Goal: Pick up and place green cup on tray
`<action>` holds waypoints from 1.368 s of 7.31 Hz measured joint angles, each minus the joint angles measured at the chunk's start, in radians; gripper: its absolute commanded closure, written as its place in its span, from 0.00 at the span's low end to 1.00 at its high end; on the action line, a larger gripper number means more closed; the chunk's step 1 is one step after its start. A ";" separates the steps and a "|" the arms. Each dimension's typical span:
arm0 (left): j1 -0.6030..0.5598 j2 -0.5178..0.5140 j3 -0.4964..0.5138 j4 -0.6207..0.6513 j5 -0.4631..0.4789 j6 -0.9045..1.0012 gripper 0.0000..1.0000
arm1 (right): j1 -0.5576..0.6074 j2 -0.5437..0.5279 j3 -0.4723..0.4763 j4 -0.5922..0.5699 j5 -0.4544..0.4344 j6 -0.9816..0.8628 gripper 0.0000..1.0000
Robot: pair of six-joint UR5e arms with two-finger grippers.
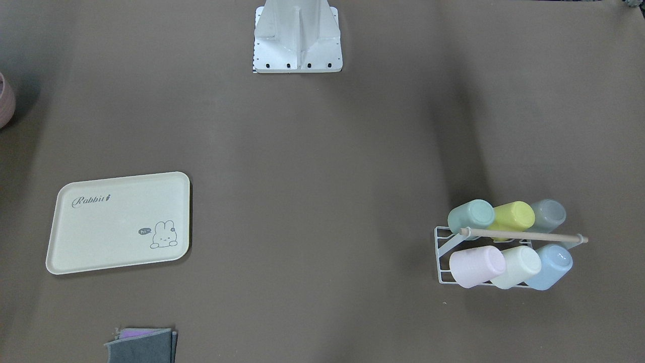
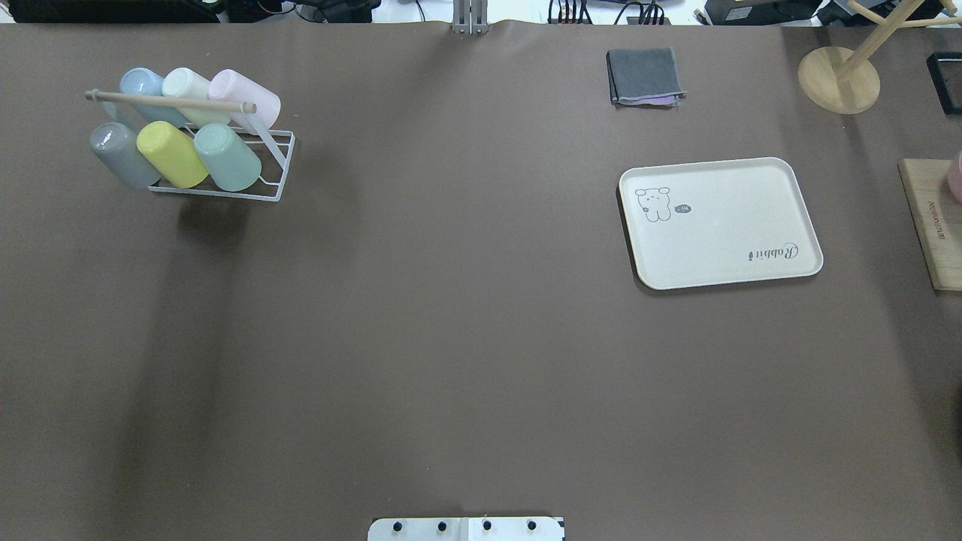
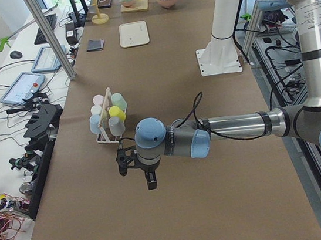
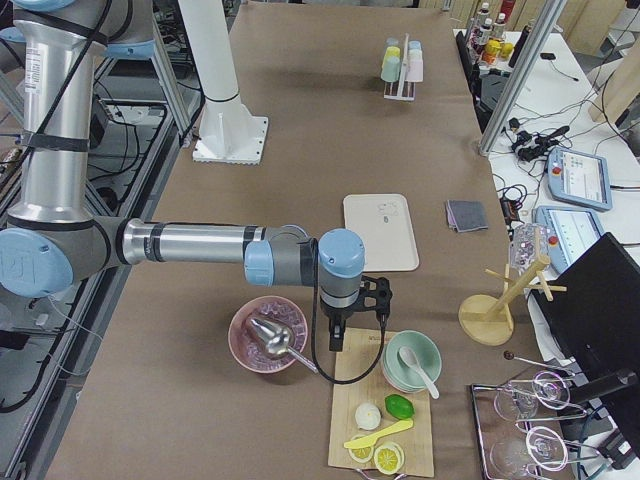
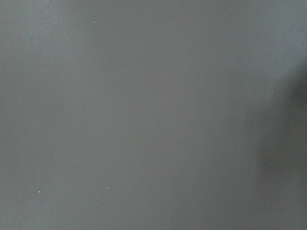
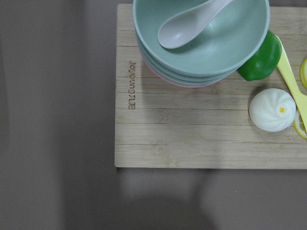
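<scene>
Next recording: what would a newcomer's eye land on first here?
A wire rack of six pastel cups stands far on the robot's left, the green cup at its near row's inner end. On the right lies the empty cream tray with its rabbit drawing.

This is a robotics laboratory. The long table (image 2: 451, 338) is covered with a brown sheet, and a white pedestal (image 3: 223, 23) is bolted onto it at one long side. Two industrial arms, the left arm (image 3: 226, 128) and the right arm (image 4: 190, 243), reach out over the table. Along the table's opposite long side there are aluminium frame posts (image 3: 48, 34), teach pendants (image 4: 573, 172) and loose wires (image 3: 3, 235).
</scene>
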 measured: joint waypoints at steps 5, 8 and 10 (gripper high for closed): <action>-0.001 -0.001 0.007 0.002 0.001 0.000 0.02 | 0.000 -0.008 -0.001 0.092 0.001 0.006 0.00; -0.001 -0.006 0.008 0.004 -0.003 0.000 0.02 | 0.000 -0.013 -0.014 0.111 0.000 0.006 0.00; -0.001 -0.003 0.009 0.005 -0.003 0.000 0.02 | 0.000 0.002 -0.054 0.113 -0.001 0.007 0.00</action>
